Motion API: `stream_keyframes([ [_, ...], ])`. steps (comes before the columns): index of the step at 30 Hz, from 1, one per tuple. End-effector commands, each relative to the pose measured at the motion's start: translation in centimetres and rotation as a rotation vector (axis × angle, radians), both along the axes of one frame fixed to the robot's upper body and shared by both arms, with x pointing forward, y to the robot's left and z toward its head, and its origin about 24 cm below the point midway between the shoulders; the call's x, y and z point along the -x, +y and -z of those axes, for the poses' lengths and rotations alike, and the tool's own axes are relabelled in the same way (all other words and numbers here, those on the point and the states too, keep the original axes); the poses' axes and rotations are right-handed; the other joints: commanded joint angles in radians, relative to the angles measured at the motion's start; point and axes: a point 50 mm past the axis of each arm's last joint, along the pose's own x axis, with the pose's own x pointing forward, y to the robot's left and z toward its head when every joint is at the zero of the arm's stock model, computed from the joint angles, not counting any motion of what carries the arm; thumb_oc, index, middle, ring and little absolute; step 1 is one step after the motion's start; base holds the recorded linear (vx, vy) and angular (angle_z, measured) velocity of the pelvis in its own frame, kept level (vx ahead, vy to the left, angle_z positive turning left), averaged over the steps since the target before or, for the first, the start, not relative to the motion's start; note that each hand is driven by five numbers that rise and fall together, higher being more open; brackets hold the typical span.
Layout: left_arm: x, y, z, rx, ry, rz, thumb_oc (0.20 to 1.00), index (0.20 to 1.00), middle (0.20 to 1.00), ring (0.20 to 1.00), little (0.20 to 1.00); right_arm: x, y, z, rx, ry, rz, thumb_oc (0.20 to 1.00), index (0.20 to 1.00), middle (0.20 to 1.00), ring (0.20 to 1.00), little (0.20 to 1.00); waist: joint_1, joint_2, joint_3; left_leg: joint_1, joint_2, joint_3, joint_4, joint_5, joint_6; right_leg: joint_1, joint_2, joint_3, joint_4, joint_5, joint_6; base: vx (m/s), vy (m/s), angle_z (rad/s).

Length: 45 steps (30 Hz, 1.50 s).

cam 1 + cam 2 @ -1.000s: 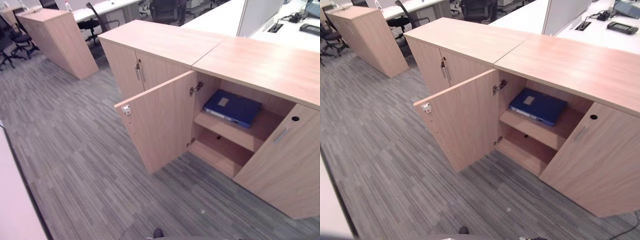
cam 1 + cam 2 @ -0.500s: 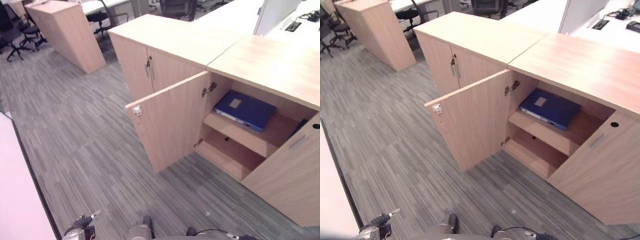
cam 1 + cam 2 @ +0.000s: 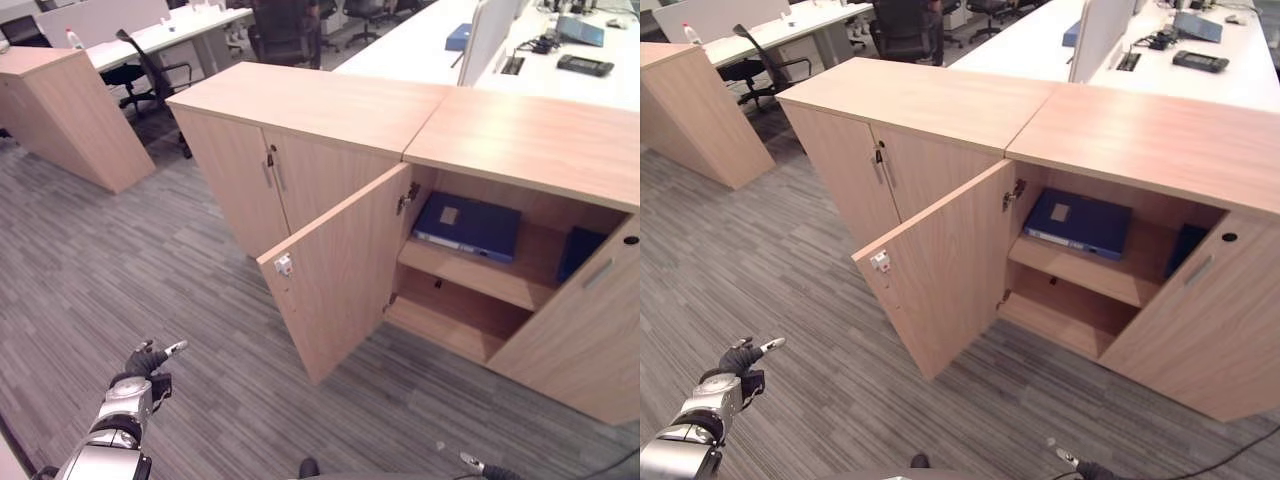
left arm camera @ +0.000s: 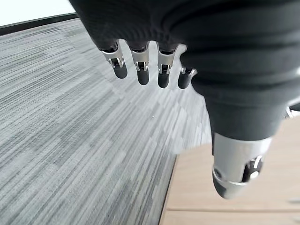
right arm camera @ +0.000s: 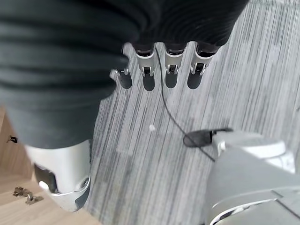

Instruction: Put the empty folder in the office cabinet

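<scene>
- A wood-grain office cabinet [image 3: 520, 130] stands on grey striped carpet [image 3: 150, 270], well ahead of both hands, its left door [image 3: 335, 275] swung wide open and its right door [image 3: 585, 330] closed.
- A second, closed cabinet [image 3: 300, 110] sits flush against its left side, farther forward than the left hand's fingertips.
- A separate wooden unit [image 3: 65, 115] stands apart at the far left, with white desks [image 3: 440, 50] and dark office chairs [image 3: 285, 30] behind the cabinets.
- Inside the open cabinet, an upper shelf [image 3: 480, 275] sits above a lower compartment [image 3: 455, 320].
- The blue folder [image 3: 467, 226] lies flat on that upper shelf, well clear of either hand and touched by no finger.
- Another dark blue item [image 3: 578, 250] stands at the shelf's right end, partly hidden by the right door; what it is cannot be told.
- The left hand [image 3: 140, 368] hangs low at the robot's left over the carpet, its fingers [image 4: 143, 70] loosely extended side by side, thumb [image 4: 234, 173] apart, holding nothing.
- The right hand [image 5: 61, 168] hangs over the carpet at the robot's right, its fingers [image 5: 171, 72] relaxed in a row and empty, the thumb set apart from them.
</scene>
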Motion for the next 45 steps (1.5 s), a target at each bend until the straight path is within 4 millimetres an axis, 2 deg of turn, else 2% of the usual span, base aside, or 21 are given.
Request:
stream_keyframes([
  [1,-2.1,0.3,-1.6,-0.010,-0.074,-0.010,1.000,1.000,1.000,1.000,1.000,-0.5,-0.6,-0.3,0.008,-0.017,0.016,1.000,1.000,1.000,1.000,1.000,0.018,0.007,-0.010,-0.003,0.021,-0.024,0.014,-0.085,-0.015,-0.107,-0.066,0.006,-0.032,0.129,0.085,-0.01,0.123,-0.25],
  [5,-3.9,-1.0,-2.2,0.047,-0.125,0.005,1.000,1.000,1.000,1.000,1.000,-1.3,0.0,-0.3,-0.005,-0.035,0.003,1.000,1.000,1.000,1.000,1.000,0.009,-0.017,-0.005,0.009,0.004,0.012,0.015,-0.104,0.005,-0.141,-0.084,0.023,-0.029,0.169,0.101,-0.01,0.108,-0.24],
  [9,-5.6,-2.3,-3.1,0.044,-0.148,0.091,1.000,1.000,1.000,1.000,1.000,-1.5,0.2,-0.2,-0.013,-0.036,0.000,1.000,1.000,1.000,1.000,1.000,-0.001,-0.034,-0.005,0.021,-0.005,0.034,0.016,-0.118,0.016,-0.155,-0.090,0.030,-0.029,0.191,0.106,0.01,0.068,-0.30],
  [11,-8.2,-6.1,-4.2,0.060,-0.207,0.279,1.000,1.000,1.000,1.000,1.000,-1.2,0.6,0.0,-0.032,-0.027,0.004,1.000,1.000,1.000,1.000,1.000,-0.014,-0.049,-0.006,0.033,-0.014,0.052,0.017,-0.132,0.023,-0.167,-0.097,0.027,-0.028,0.225,0.106,0.02,0.080,-0.33],
  [13,-8.9,-8.3,-4.3,0.130,-0.248,0.340,1.000,1.000,1.000,1.000,1.000,-1.1,1.1,0.2,-0.057,-0.039,0.029,1.000,1.000,1.000,1.000,1.000,-0.017,-0.060,-0.004,0.044,-0.016,0.061,0.017,-0.139,0.026,-0.173,-0.097,0.023,-0.029,0.243,0.106,0.03,0.035,-0.37],
  [23,-11.2,-10.0,-6.2,0.110,-0.286,0.394,1.000,1.000,1.000,1.000,1.000,-1.2,1.4,0.3,-0.069,-0.040,0.029,1.000,1.000,1.000,1.000,1.000,-0.036,-0.075,-0.010,0.064,-0.012,0.089,0.015,-0.152,0.027,-0.189,-0.091,0.020,-0.035,0.271,0.106,0.01,0.005,-0.10],
  [24,-12.0,-11.2,-7.0,0.106,-0.310,0.442,1.000,1.000,1.000,1.000,1.000,-1.1,1.3,0.3,-0.067,-0.032,0.028,1.000,1.000,1.000,1.000,1.000,-0.039,-0.079,-0.013,0.067,-0.013,0.090,0.014,-0.155,0.027,-0.190,-0.090,0.017,-0.036,0.270,0.106,0.01,0.003,-0.03],
  [25,-12.1,-11.2,-7.0,0.106,-0.310,0.443,1.000,1.000,1.000,1.000,1.000,-1.1,1.3,0.3,-0.067,-0.033,0.028,1.000,1.000,1.000,1.000,1.000,-0.039,-0.079,-0.012,0.067,-0.013,0.090,0.014,-0.155,0.027,-0.190,-0.090,0.017,-0.036,0.270,0.106,0.00,0.000,0.00],
  [29,-13.1,-13.6,-8.1,0.111,-0.348,0.530,1.000,1.000,1.000,1.000,1.000,-0.7,1.5,0.4,-0.072,-0.020,0.029,1.000,1.000,1.000,1.000,1.000,-0.045,-0.083,-0.015,0.071,-0.014,0.089,0.014,-0.159,0.026,-0.187,-0.092,0.012,-0.037,0.273,0.106,0.00,-0.001,-0.01],
  [35,-14.2,-15.9,-9.3,0.075,-0.370,0.607,1.000,1.000,1.000,1.000,1.000,-0.8,1.7,0.4,-0.079,-0.026,0.032,1.000,1.000,1.000,1.000,1.000,-0.056,-0.087,-0.012,0.076,-0.014,0.088,0.014,-0.160,0.025,-0.188,-0.092,0.008,-0.038,0.277,0.106,0.00,0.000,0.00],
  [37,-14.6,-17.5,-10.0,0.073,-0.404,0.646,1.000,1.000,1.000,1.000,1.000,-1.2,1.8,0.4,-0.075,-0.034,0.029,1.000,1.000,1.000,1.000,1.000,-0.058,-0.089,-0.009,0.075,-0.014,0.087,0.014,-0.160,0.025,-0.189,-0.091,0.009,-0.038,0.276,0.106,0.00,0.000,0.00],
  [38,-14.9,-20.2,-11.4,0.084,-0.478,0.741,1.000,1.000,1.000,1.000,1.000,-1.3,1.9,0.4,-0.075,-0.037,0.030,1.000,1.000,1.000,1.000,1.000,-0.059,-0.092,-0.008,0.073,-0.014,0.085,0.014,-0.159,0.025,-0.189,-0.091,0.005,-0.039,0.275,0.106,0.00,0.000,0.00],
  [39,-14.9,-21.7,-12.3,0.102,-0.530,0.791,1.000,1.000,1.000,1.000,1.000,-1.4,2.0,0.4,-0.077,-0.039,0.033,1.000,1.000,1.000,1.000,1.000,-0.059,-0.093,-0.006,0.072,-0.015,0.083,0.014,-0.159,0.025,-0.188,-0.093,0.003,-0.038,0.275,0.106,0.00,0.000,0.00],
  [40,-14.8,-21.7,-12.3,0.102,-0.529,0.791,1.000,1.000,1.000,1.000,1.000,-1.3,2.0,0.4,-0.077,-0.039,0.034,1.000,1.000,1.000,1.000,1.000,-0.059,-0.093,-0.006,0.072,-0.015,0.082,0.014,-0.159,0.025,-0.187,-0.093,0.002,-0.038,0.275,0.106,-0.01,-0.003,0.08],
  [43,-13.9,-25.2,-14.3,0.206,-0.664,0.903,1.000,1.000,1.000,1.000,1.000,-1.4,2.3,0.5,-0.086,-0.046,0.043,1.000,1.000,1.000,1.000,1.000,-0.055,-0.098,0.001,0.068,-0.017,0.072,0.014,-0.161,0.026,-0.187,-0.095,-0.005,-0.037,0.276,0.106,-0.02,-0.012,0.05],
  [45,-12.9,-27.2,-14.7,0.283,-0.702,0.982,1.000,1.000,1.000,1.000,1.000,-1.6,2.6,0.5,-0.094,-0.053,0.044,1.000,1.000,1.000,1.000,1.000,-0.054,-0.101,0.006,0.067,-0.018,0.069,0.014,-0.164,0.027,-0.188,-0.096,-0.007,-0.037,0.276,0.106,-0.02,-0.011,0.13],
])
